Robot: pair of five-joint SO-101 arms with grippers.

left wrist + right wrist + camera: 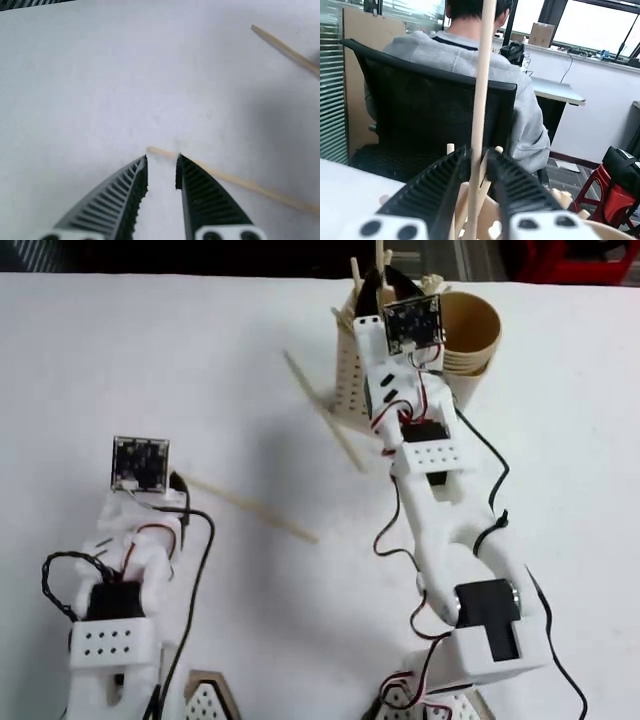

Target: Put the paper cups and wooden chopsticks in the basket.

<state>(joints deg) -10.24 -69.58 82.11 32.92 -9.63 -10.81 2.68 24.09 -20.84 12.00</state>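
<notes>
One wooden chopstick lies flat on the white table, its end just past the tips of my left gripper, which is open by a narrow gap and holds nothing. That stick runs away from the left arm. A second chopstick lies flat beside the white perforated basket. My right gripper hangs over the basket, shut on an upright chopstick. Other stick ends poke up below it. Stacked paper cups stand at the basket's right side.
The table's far edge runs just behind the basket. Two brown-rimmed perforated pieces sit at the near edge by the arm bases. Open white tabletop spreads left of the basket.
</notes>
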